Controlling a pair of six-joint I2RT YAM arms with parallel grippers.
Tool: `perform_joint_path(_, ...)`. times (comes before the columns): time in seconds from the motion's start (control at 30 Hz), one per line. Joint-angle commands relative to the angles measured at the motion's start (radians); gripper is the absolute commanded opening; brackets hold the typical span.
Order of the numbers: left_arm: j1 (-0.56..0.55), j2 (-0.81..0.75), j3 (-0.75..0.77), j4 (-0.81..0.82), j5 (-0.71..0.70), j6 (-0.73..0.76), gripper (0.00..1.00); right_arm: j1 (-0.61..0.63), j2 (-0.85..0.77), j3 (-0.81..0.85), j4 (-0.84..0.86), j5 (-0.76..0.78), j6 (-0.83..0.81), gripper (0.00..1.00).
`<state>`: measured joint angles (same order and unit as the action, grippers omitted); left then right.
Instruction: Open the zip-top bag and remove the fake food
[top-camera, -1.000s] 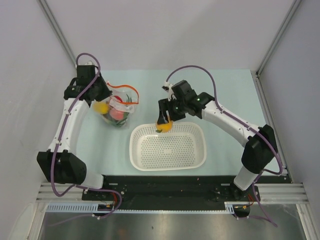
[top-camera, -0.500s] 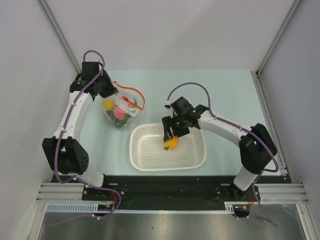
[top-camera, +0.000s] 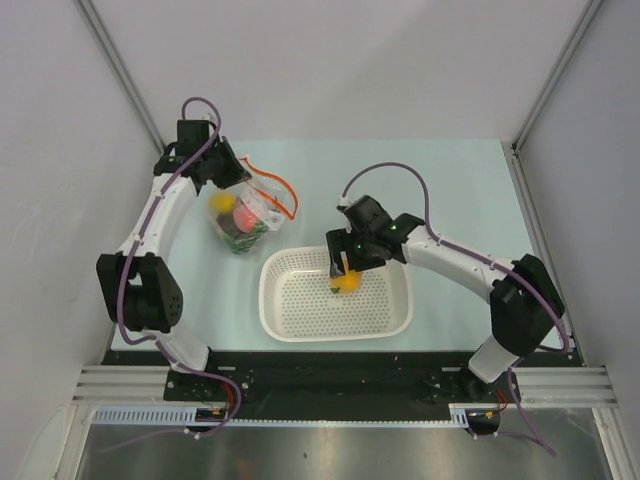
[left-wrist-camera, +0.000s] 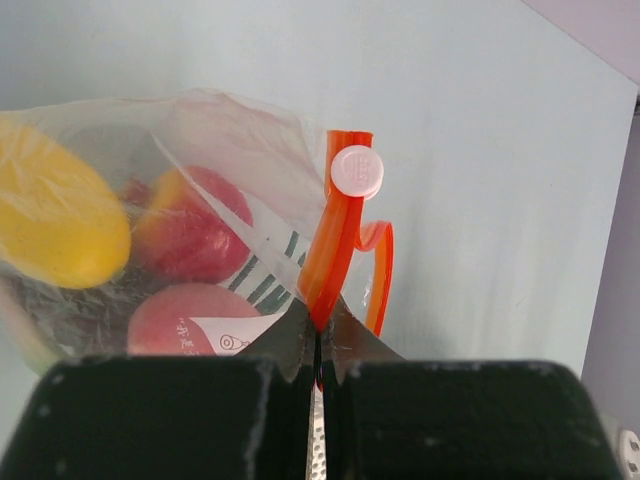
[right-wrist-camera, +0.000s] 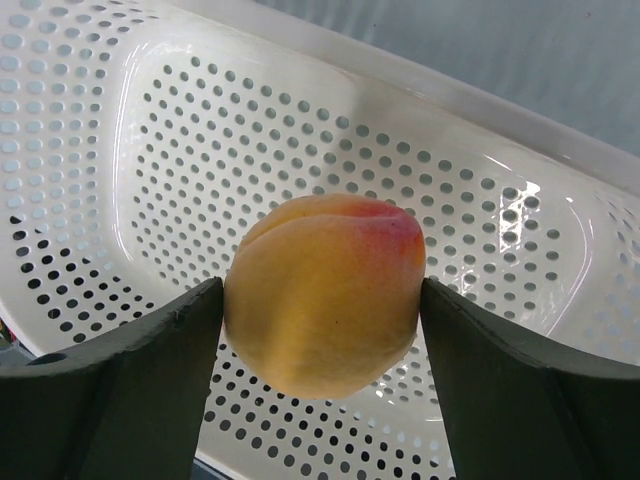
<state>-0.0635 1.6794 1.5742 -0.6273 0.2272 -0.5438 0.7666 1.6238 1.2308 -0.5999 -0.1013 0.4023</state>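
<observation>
Zip-top bag (top-camera: 243, 218) hung over the far-left part of the tabletop (top-camera: 450, 190), the left claw (left-wrist-camera: 318, 330) pressed together on its red-orange zip strip (left-wrist-camera: 335, 240); whether its bottom rested on the surface I could not tell. The strip looped apart, so the opening looked done. The right claw (top-camera: 343, 272) pinched a yellow-orange peach (right-wrist-camera: 322, 295) low inside the white basket (top-camera: 290, 320), not yet let go. A yellow piece (left-wrist-camera: 55, 220), a red fruit (left-wrist-camera: 195, 220) and a pink peach (left-wrist-camera: 190, 320) lay inside the pouch, so most of the emptying seemed left.
</observation>
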Motion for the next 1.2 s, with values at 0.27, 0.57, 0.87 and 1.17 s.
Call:
perform_joint_path(0.27,-0.015,-0.078,-0.131,0.178,0.086,-0.054,0.00,0.059,-0.107,0.009,-0.012,0.100,0.135,0.92)
perform_joint_path(0.57,-0.056,-0.090,-0.123,0.187,0.146,-0.064,0.00,0.005,-0.124,0.009,0.126,0.112,0.119,1.00)
perform_joint_path(0.87,-0.082,-0.073,-0.085,0.202,0.178,-0.097,0.00,-0.174,-0.096,0.116,0.270,-0.075,0.141,0.99)
perform_joint_path(1.17,-0.093,-0.034,-0.066,0.196,0.219,-0.105,0.00,-0.202,0.079,0.239,0.379,-0.066,0.242,0.82)
